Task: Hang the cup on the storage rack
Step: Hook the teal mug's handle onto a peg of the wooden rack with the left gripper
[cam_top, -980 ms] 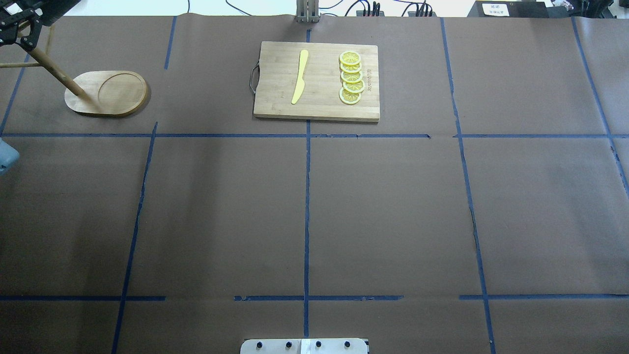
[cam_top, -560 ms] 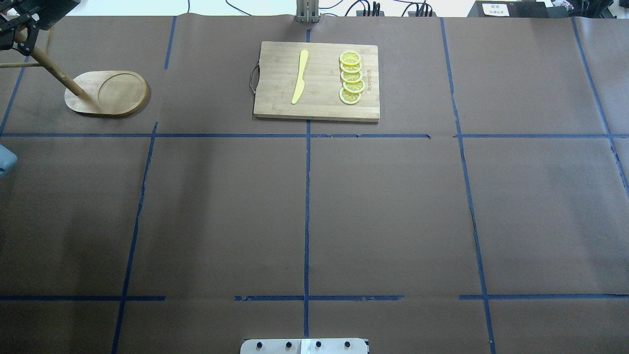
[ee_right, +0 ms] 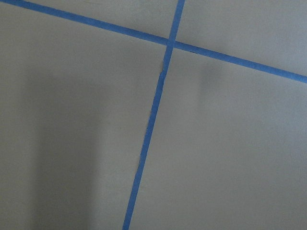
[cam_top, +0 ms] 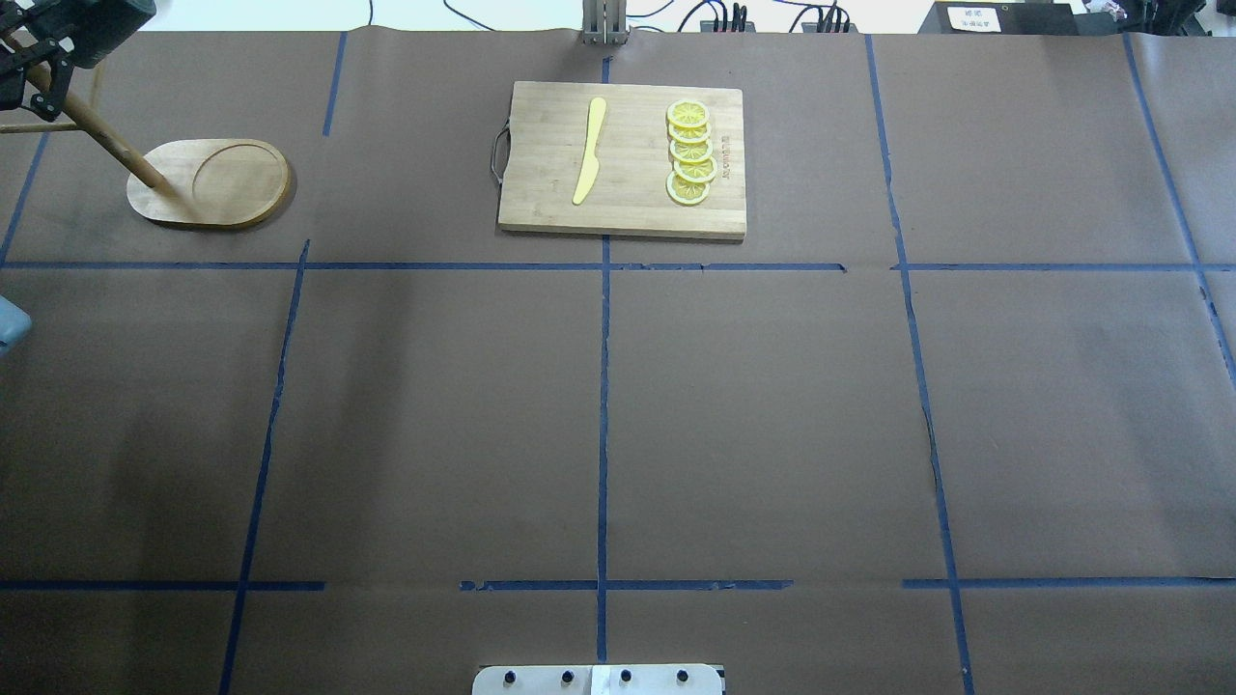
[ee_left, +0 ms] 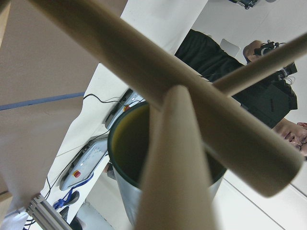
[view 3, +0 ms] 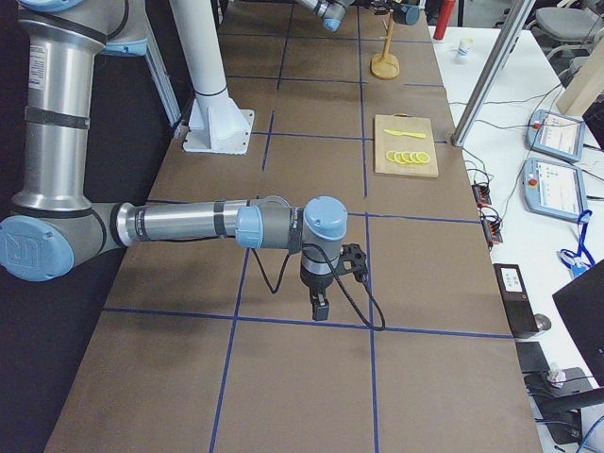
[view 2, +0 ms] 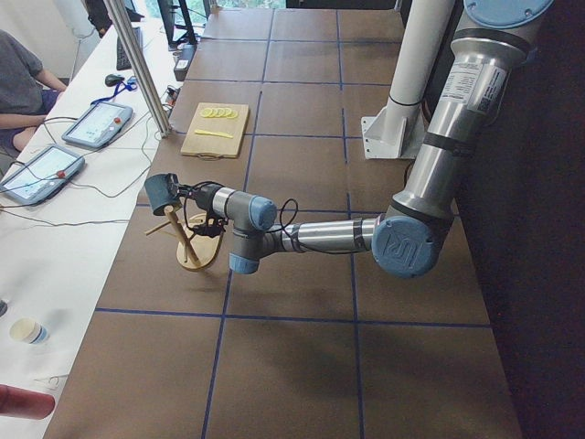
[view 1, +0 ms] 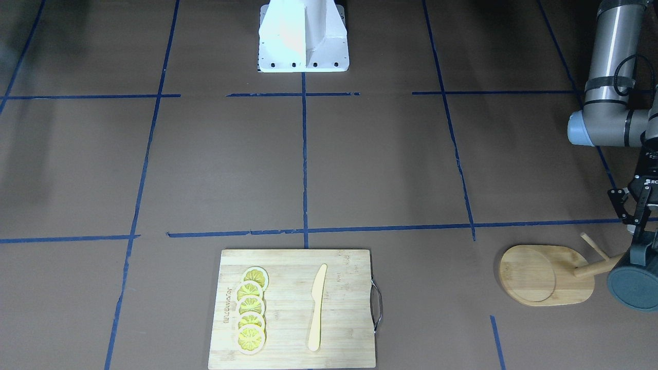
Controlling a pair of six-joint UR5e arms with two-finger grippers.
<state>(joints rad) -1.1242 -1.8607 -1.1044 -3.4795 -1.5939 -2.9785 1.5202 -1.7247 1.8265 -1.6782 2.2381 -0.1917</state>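
The cup (view 1: 635,288) is dark blue-grey and held sideways at the top of the storage rack (view 1: 534,275). My left gripper (view 1: 639,235) is shut on the cup's handle side, just above the rack's pegs. In the left wrist view the cup's yellow inside (ee_left: 129,143) shows right behind the crossing post and pegs (ee_left: 144,62). In the exterior left view the cup (view 2: 162,190) sits at the post's top. The rack's oval base (cam_top: 212,183) lies flat on the table. My right gripper (view 3: 321,310) hangs low over bare table; I cannot tell whether it is open or shut.
A wooden cutting board (cam_top: 623,159) with a yellow knife (cam_top: 589,150) and lemon slices (cam_top: 690,154) lies at the far middle. The rack stands near the table's far left corner. Tablets and an operator (view 2: 18,87) are beyond that edge.
My left gripper with the cup has barely moved, still at the rack's top. The rack base has not moved.
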